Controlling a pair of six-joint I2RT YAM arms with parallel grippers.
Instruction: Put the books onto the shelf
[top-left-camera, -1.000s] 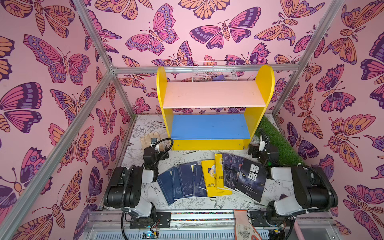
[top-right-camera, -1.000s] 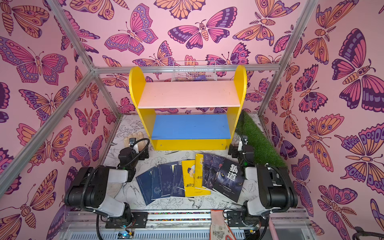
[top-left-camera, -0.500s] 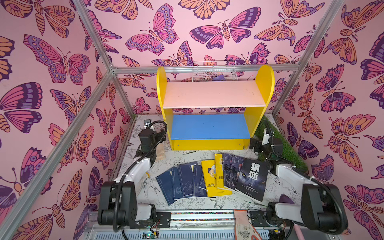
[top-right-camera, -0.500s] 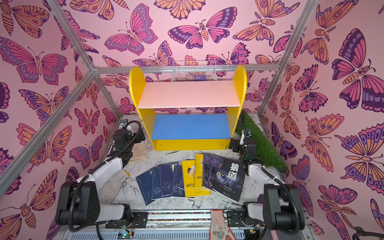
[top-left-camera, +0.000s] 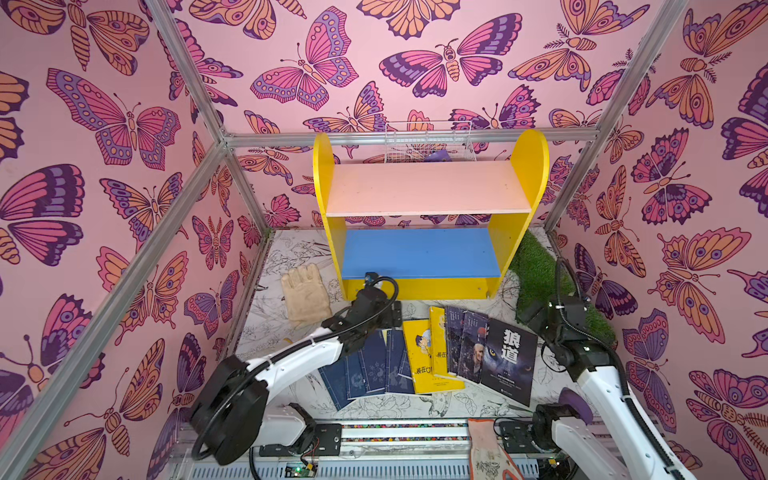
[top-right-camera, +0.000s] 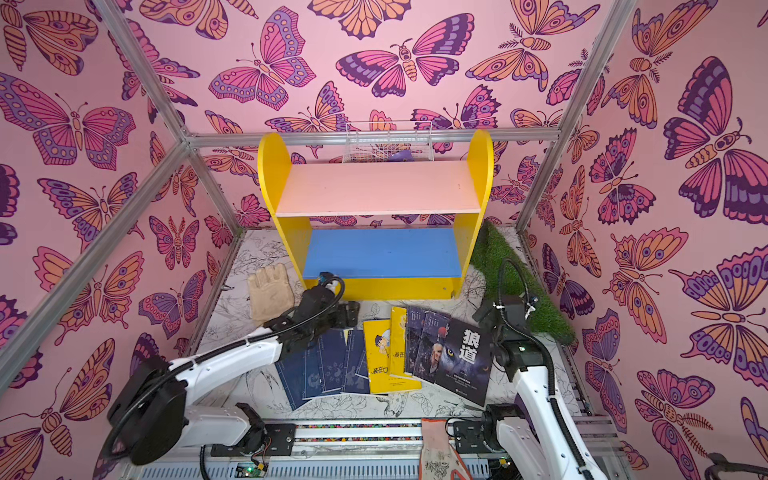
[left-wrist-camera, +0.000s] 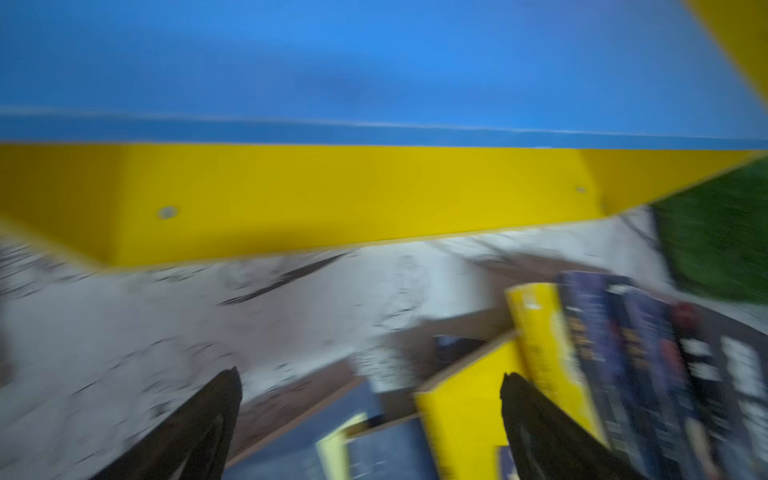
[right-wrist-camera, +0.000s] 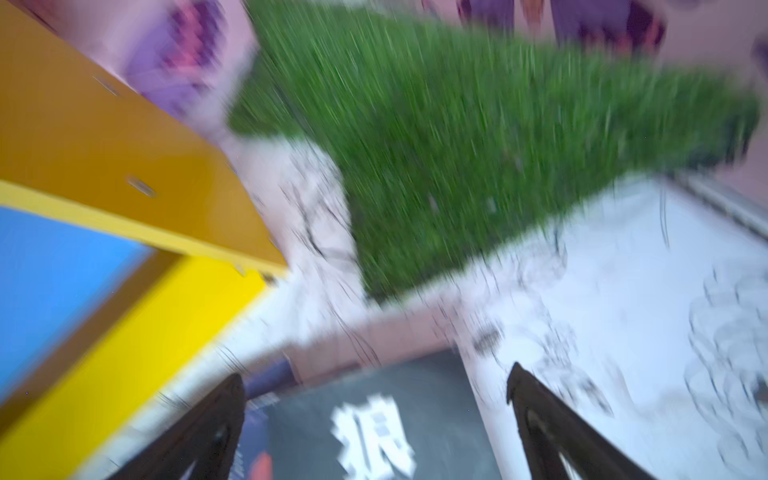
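Note:
The books lie fanned out on the floor in front of the shelf (top-left-camera: 428, 189) (top-right-camera: 376, 189): navy ones (top-left-camera: 374, 365) on the left, two yellow ones (top-left-camera: 428, 353) in the middle, dark ones with white characters (top-left-camera: 509, 357) on the right. Both boards of the shelf are bare. My left gripper (top-left-camera: 395, 316) (left-wrist-camera: 370, 376) hovers open over the far ends of the navy and yellow books (left-wrist-camera: 461, 415). My right gripper (top-left-camera: 530, 313) (right-wrist-camera: 376, 374) is open above the far corner of the black book (right-wrist-camera: 374, 419). Neither holds anything.
A beige glove (top-left-camera: 305, 297) lies left of the shelf. A green grass mat (top-left-camera: 540, 270) (right-wrist-camera: 457, 145) runs along the right wall. A white wire basket (top-left-camera: 428, 143) sits behind the shelf. Another glove (top-left-camera: 486, 451) hangs over the front rail.
Both arms have unfolded and risen. The left gripper swung from beside the glove rightward over the books. The right gripper came back a little toward the black book. Both stayed open.

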